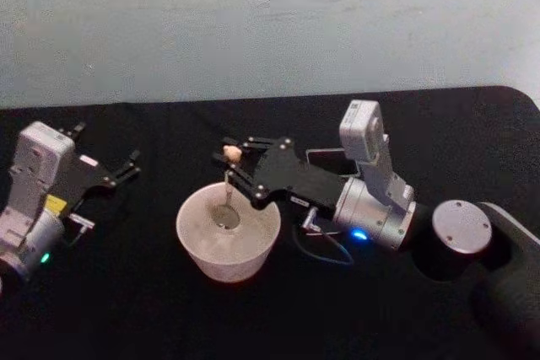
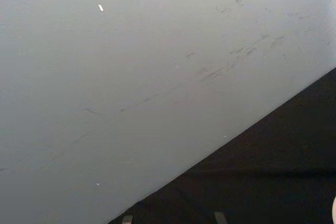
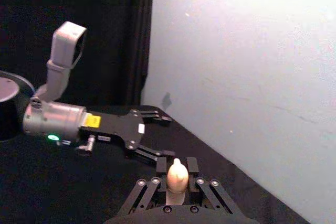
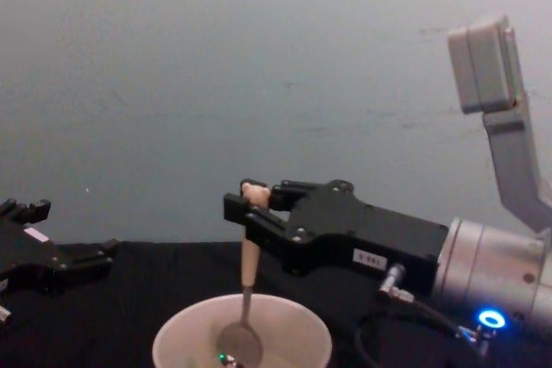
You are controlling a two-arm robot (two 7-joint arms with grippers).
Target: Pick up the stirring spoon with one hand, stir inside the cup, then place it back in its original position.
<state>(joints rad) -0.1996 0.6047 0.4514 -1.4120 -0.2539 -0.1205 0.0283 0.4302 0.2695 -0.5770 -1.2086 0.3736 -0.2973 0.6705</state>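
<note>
Spoon (image 4: 248, 275) hangs upright in my right gripper (image 4: 250, 204). The fingers are clamped on its beige handle just under the bear head, and its metal bowl is down inside the cup (image 1: 253, 255), near the bottom. My left gripper (image 3: 166, 137) sits idle, spread wide, well left of the cup.

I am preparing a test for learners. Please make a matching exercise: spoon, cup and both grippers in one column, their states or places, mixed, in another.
1 spoon
2 cup
3 left gripper
4 right gripper

a open, apart from the cup
b shut on the spoon's handle
c bowl down inside the cup
d round, cream, under the spoon

Pairs: 1-c; 2-d; 3-a; 4-b
</note>
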